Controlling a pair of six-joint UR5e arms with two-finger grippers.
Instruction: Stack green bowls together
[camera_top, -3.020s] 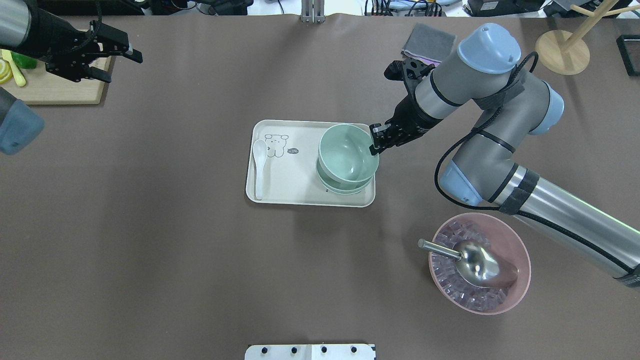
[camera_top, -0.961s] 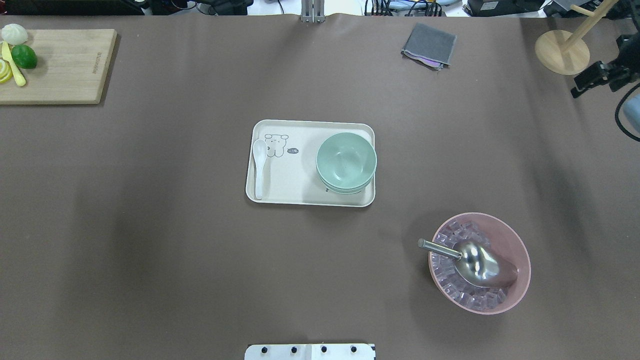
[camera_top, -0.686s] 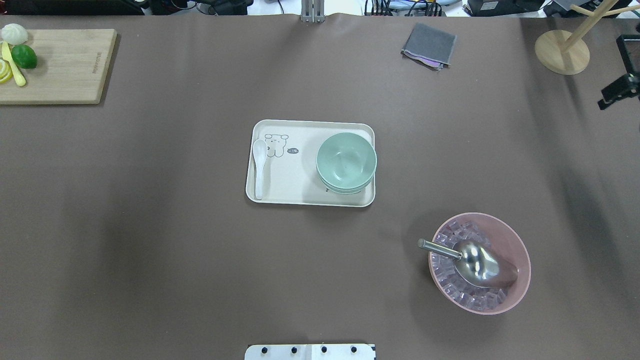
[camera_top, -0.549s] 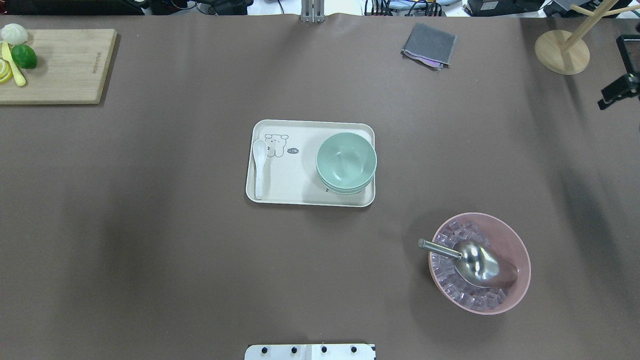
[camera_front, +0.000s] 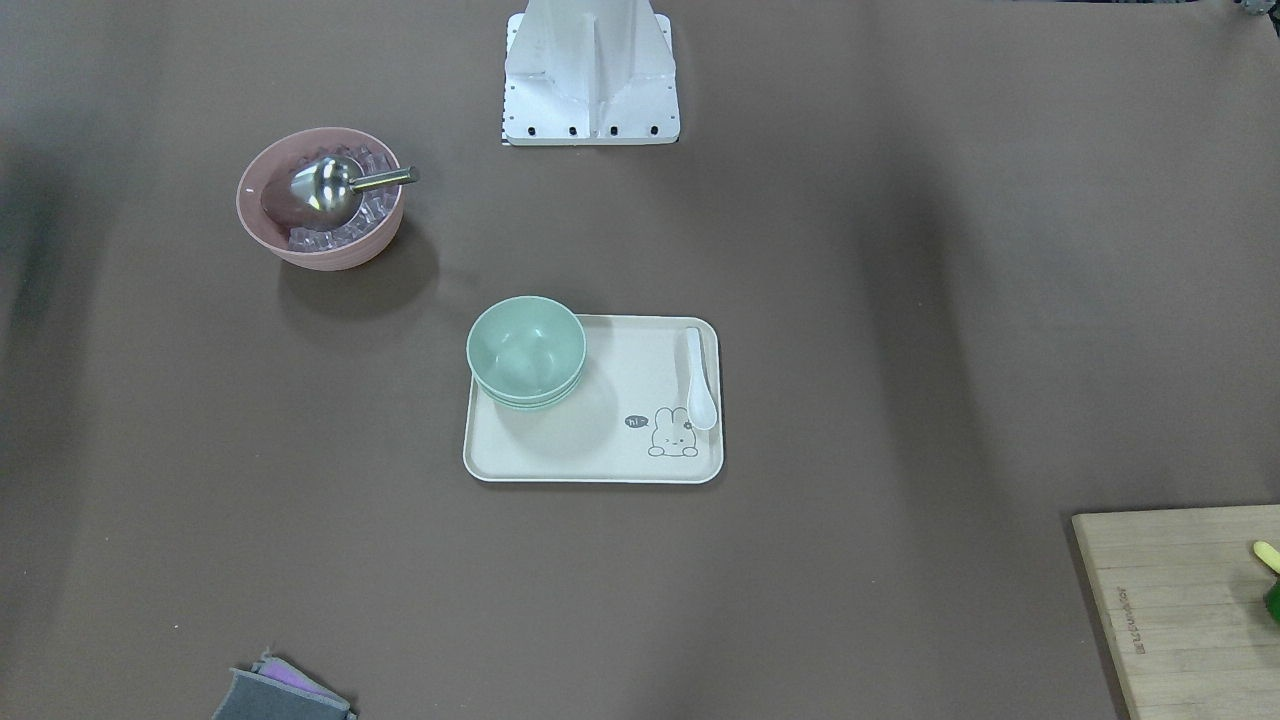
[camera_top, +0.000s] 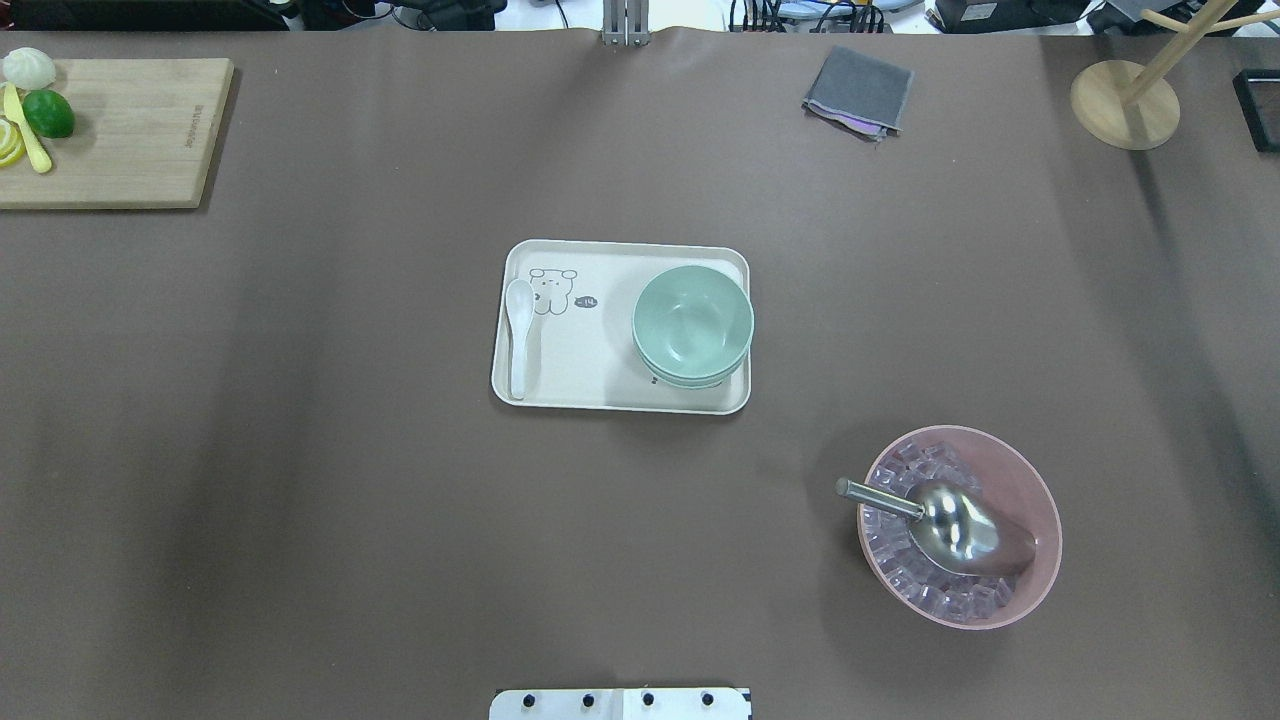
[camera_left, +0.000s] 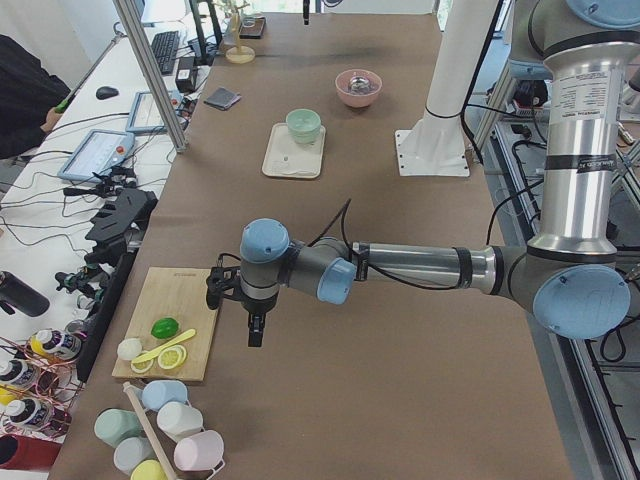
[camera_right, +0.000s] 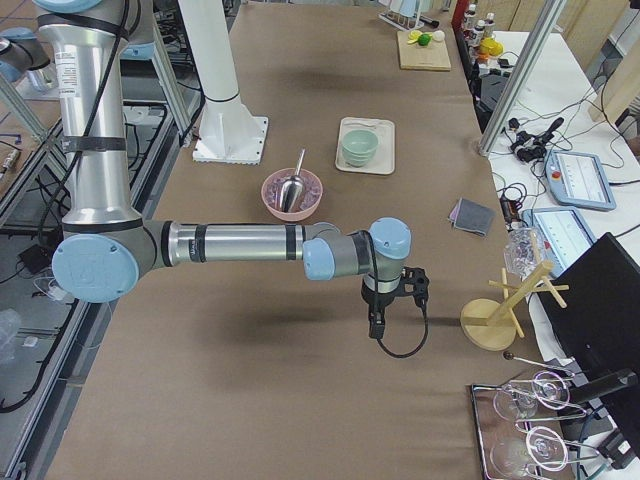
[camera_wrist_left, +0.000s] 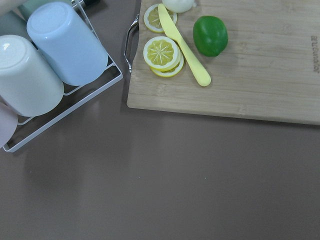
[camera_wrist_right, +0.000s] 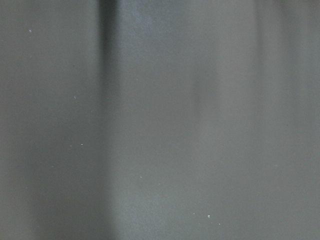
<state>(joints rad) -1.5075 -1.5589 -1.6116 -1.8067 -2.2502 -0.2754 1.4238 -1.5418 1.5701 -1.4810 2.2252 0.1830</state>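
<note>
Beside the board's (camera_left: 180, 295) edge the left claw (camera_left: 254, 335) hangs over bare bench (camera_left: 330, 400), pointing down; I cannot tell whether it is apart or together. Just past it on the board lie a lime (camera_left: 164, 327) and lemon slices (camera_left: 172, 357). Well away from it, far down the bench, the green bowls (camera_top: 692, 322) sit nested in one stack on the tray (camera_top: 600, 385), at the end toward the right claw (camera_right: 376, 328), with a spoon (camera_top: 518, 335) at the other end. That claw hangs over bare bench too, and I cannot tell its state either. A wooden stand (camera_right: 495, 322) is near it and the pink bowl (camera_right: 291, 195) farther off.
</note>
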